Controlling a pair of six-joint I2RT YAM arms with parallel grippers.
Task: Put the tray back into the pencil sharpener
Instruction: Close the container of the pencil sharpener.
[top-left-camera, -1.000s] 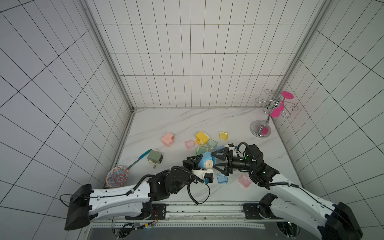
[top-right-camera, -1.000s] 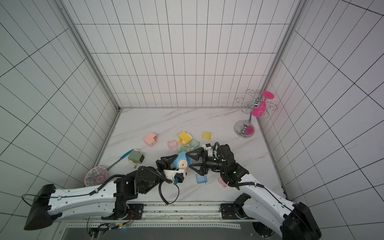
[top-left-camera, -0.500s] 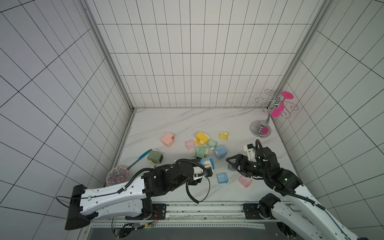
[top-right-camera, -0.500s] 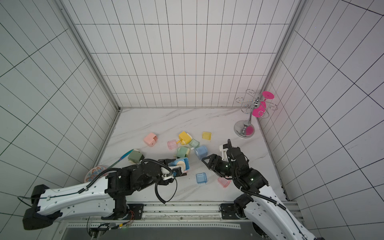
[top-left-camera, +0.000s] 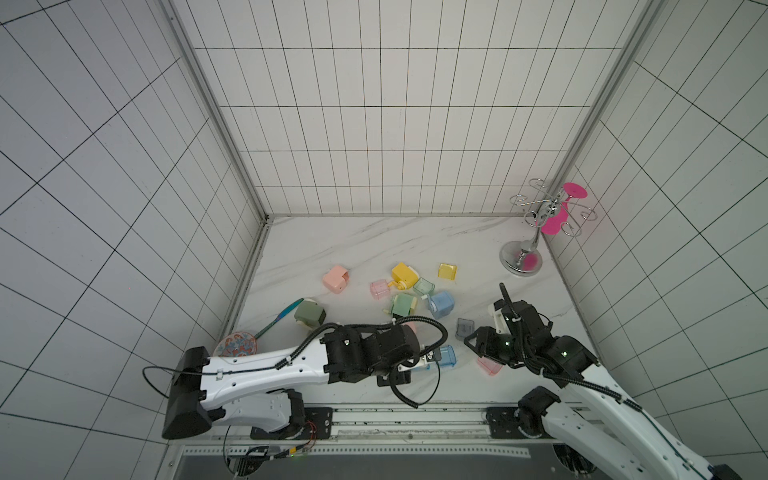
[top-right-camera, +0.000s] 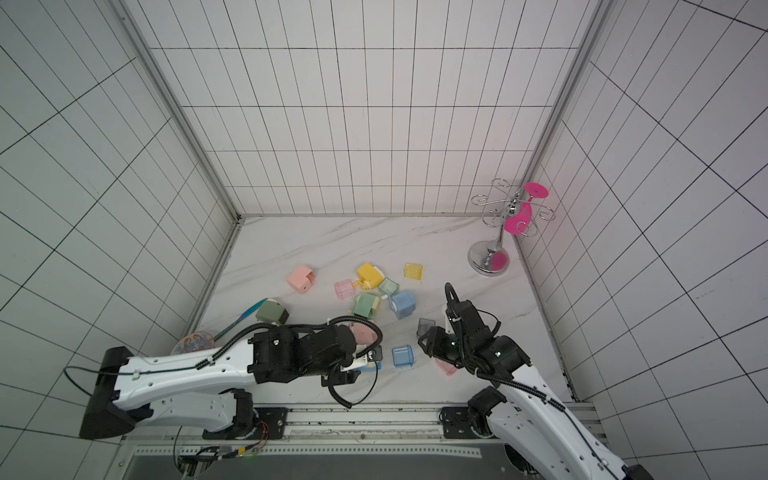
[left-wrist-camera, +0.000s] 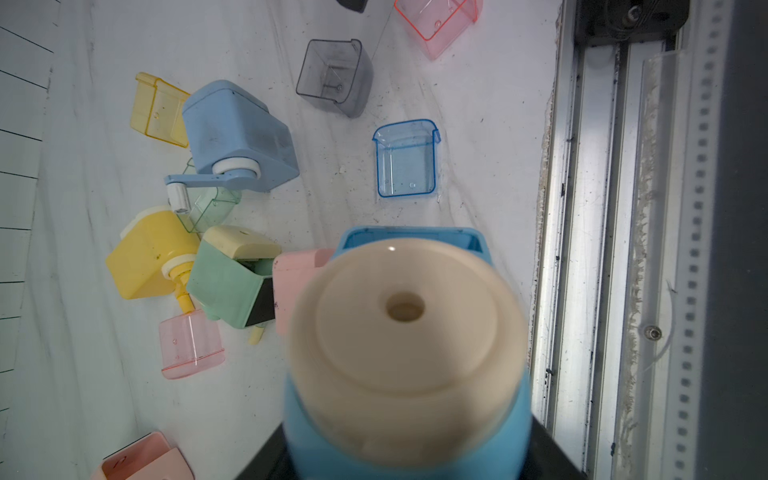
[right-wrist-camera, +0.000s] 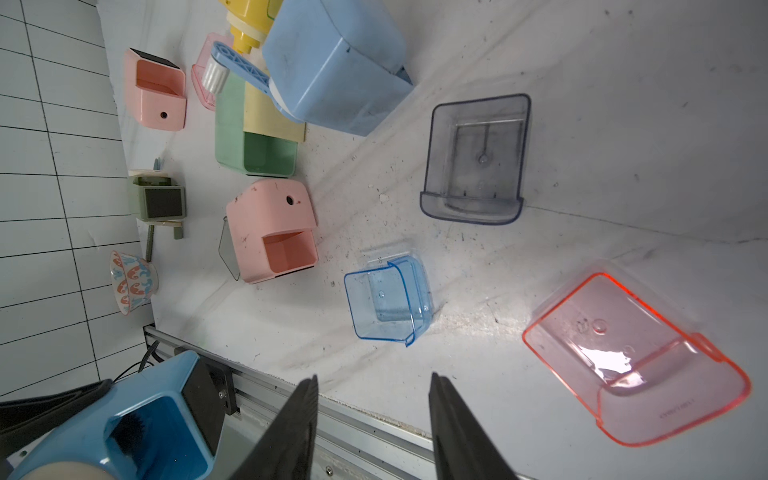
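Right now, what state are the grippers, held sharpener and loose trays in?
cream-faced blue plastic pencil sharpener: gripped, tray slot empty.
left gripper: shut on it.
right gripper: open, empty.
clear blue plastic tray: loose, empty.
smoky grey plastic tray: loose, empty.
clear pink plastic tray: loose, empty.

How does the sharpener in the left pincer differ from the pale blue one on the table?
The held sharpener is deeper blue than the pale blue sharpener. Held one sits in the left pincer, cream face showing; pale one lies on the table, crank showing. Both are sharpeners.
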